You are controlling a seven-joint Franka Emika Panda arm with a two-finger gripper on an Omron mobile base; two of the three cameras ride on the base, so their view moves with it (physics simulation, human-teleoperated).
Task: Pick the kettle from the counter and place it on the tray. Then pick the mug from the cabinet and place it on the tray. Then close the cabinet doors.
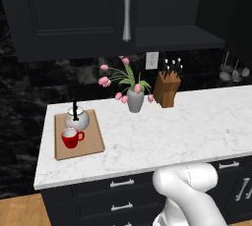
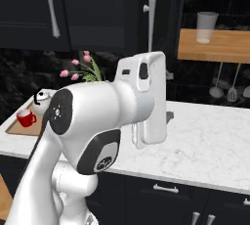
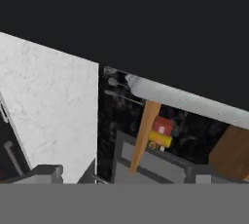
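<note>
1. We see the kettle (image 1: pixel 77 118), squat, round and silver-white with a thin black upright handle, standing on the tray's far half.
2. The tray (image 1: pixel 93 140) is a flat light-brown wooden board lying on the counter's left end, close to its back edge.
3. The mug (image 1: pixel 72 138), bright red with a pale interior, stands upright on the tray just in front of the kettle, its handle toward the tray's right side.
4. The counter (image 1: pixel 187 127) is white grey-veined marble over dark drawers.
5. Above the counter, the cabinet (image 1: pixel 172 36) is black; one of the cabinet doors (image 1: pixel 74 14) covers the left part, while a dark shelf shows right of its silver handle.
</note>
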